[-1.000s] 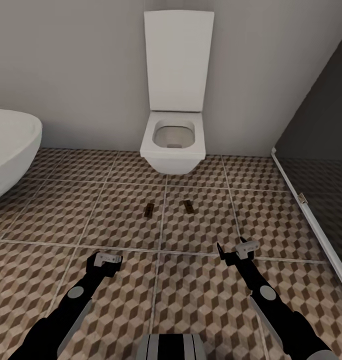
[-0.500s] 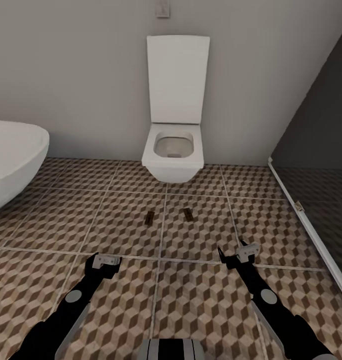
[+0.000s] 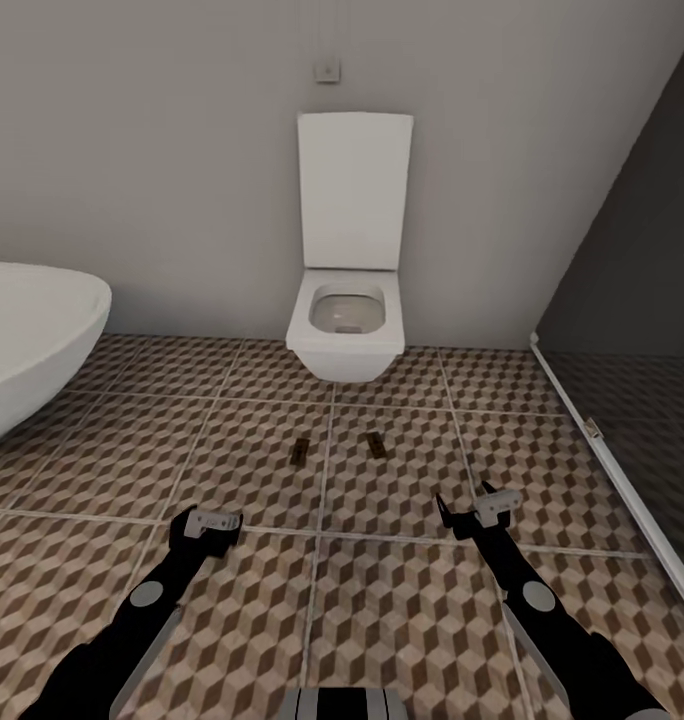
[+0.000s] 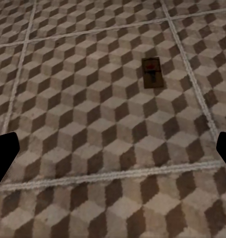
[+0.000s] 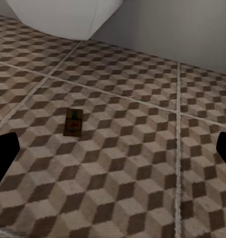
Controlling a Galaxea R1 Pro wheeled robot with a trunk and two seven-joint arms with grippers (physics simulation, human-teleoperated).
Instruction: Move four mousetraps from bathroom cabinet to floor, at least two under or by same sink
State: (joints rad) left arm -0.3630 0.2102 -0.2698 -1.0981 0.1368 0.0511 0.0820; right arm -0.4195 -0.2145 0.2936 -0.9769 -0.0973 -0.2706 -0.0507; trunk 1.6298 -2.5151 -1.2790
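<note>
Both pincers (image 3: 208,522) (image 3: 472,513) agape, empty

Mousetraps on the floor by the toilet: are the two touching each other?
Apart. The head view shows the left mousetrap and the right mousetrap lying on separate tiles of the floor, with a grout line and bare tile between them.

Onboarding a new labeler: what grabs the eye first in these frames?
The white wall-hung toilet with raised lid, centred against the grey wall. On the brown-and-beige cube-patterned tile floor before it lie two tiny tan wooden mousetraps, side by side and apart. A white oval bathtub curves in at left.
</note>
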